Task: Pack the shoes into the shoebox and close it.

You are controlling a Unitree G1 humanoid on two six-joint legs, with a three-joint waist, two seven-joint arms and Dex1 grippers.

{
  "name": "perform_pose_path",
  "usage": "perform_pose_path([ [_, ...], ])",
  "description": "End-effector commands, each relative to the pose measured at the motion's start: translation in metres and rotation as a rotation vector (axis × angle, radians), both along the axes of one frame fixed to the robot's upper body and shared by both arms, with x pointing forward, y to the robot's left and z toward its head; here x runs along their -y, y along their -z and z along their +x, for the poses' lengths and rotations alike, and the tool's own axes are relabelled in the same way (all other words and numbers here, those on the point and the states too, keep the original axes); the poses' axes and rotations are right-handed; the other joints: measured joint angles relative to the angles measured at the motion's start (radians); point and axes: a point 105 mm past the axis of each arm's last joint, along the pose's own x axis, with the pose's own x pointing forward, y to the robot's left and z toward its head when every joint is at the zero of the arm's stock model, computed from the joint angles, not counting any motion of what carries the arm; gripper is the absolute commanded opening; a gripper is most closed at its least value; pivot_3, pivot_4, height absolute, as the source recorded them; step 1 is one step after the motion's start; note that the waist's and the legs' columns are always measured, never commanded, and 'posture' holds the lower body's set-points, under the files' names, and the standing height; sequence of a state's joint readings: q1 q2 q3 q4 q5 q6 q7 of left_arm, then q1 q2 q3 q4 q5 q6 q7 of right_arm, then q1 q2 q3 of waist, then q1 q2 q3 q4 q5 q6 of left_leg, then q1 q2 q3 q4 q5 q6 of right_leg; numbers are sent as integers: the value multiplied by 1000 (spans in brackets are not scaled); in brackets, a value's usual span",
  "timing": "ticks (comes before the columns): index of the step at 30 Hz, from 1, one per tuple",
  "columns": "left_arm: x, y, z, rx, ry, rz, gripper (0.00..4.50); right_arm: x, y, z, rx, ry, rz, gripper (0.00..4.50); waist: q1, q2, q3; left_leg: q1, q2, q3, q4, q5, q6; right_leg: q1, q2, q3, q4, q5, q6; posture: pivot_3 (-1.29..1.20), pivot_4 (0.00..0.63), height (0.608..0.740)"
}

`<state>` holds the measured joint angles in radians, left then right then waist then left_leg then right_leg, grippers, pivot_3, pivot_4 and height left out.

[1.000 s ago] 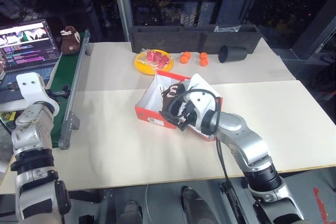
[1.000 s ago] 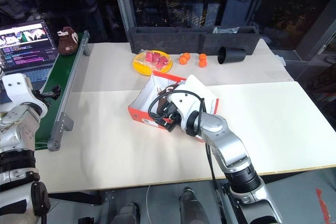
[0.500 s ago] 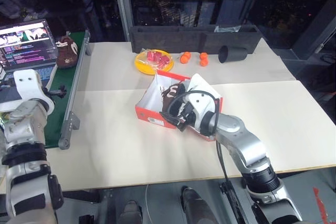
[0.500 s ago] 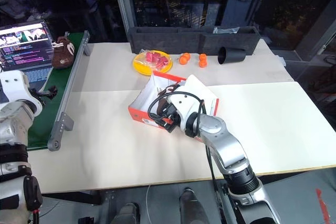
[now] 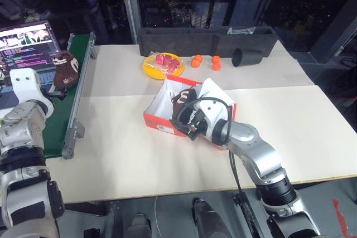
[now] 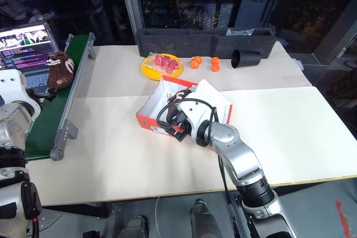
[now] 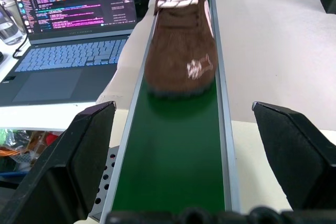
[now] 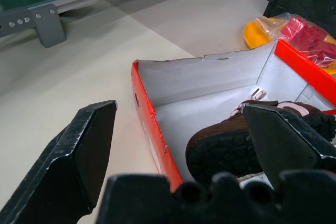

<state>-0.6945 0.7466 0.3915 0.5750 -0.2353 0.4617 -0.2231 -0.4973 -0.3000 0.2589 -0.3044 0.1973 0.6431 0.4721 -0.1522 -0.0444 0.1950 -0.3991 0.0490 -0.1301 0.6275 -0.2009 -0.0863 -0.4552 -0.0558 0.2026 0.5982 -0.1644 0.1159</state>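
Cream surface (image 5: 128,154) | brown shoe (image 7: 181,40) on green belt (image 7: 173,161): soft, light, pinch its sides | left gripper (image 7: 184,145) spread, empty | right gripper (image 8: 184,145) spread over shoebox (image 8: 157,145)

Open red shoebox (image 5: 167,116), 1 brown shoe (image 8: 247,140) inside, other shoe (image 7: 181,45) on belt

shoe (image 7: 181,51): on green belt (image 7: 173,156) | fingers (image 7: 68,166): spread apart, empty | laptop (image 7: 68,30): beside belt
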Motion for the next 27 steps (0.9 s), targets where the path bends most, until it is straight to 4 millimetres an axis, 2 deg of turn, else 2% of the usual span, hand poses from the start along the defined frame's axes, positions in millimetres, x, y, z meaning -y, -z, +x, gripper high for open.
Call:
perform_pose_path([
  [1,0,-22,1,55,-2,37,4492,-1,-8,-1,35,3,13,4500,0,0,0,0,0,0,0,0,0,0,0,0,0,0,0,0,150,727],
  [7,-3,-24,1,63,-16,37,4492,0,-8,-2,35,6,17,4500,0,0,0,0,0,0,0,0,0,0,0,0,0,0,0,0,150,727],
  [13,-12,-14,0,41,-81,23,4492,1,-9,-2,28,17,35,4500,-1,0,0,0,0,0,0,0,0,0,0,0,0,0,0,0,150,727],
  [15,-12,-6,1,-1,-95,19,4492,3,-10,-2,23,23,49,4500,0,0,0,0,0,0,0,0,0,0,0,0,1,0,0,0,150,727],
  [19,1,24,5,-139,-54,-18,4492,6,-12,-1,25,34,50,4500,1,0,0,0,0,0,0,0,0,0,0,0,0,0,0,0,150,727],
  [20,3,27,5,-143,-52,-33,4234,8,-13,0,27,37,51,4500,2,0,0,0,0,0,0,0,0,0,0,0,1,0,0,0,150,727],
  [21,7,27,6,-138,-42,-46,4234,9,-15,0,29,40,55,4500,3,0,0,0,0,0,0,0,0,0,0,0,1,0,0,0,150,727],
  [27,17,19,12,-114,-18,-70,2230,15,-24,4,41,59,82,4500,12,0,0,1,0,0,0,1,-1,0,0,0,3,0,0,0,150,727],
])
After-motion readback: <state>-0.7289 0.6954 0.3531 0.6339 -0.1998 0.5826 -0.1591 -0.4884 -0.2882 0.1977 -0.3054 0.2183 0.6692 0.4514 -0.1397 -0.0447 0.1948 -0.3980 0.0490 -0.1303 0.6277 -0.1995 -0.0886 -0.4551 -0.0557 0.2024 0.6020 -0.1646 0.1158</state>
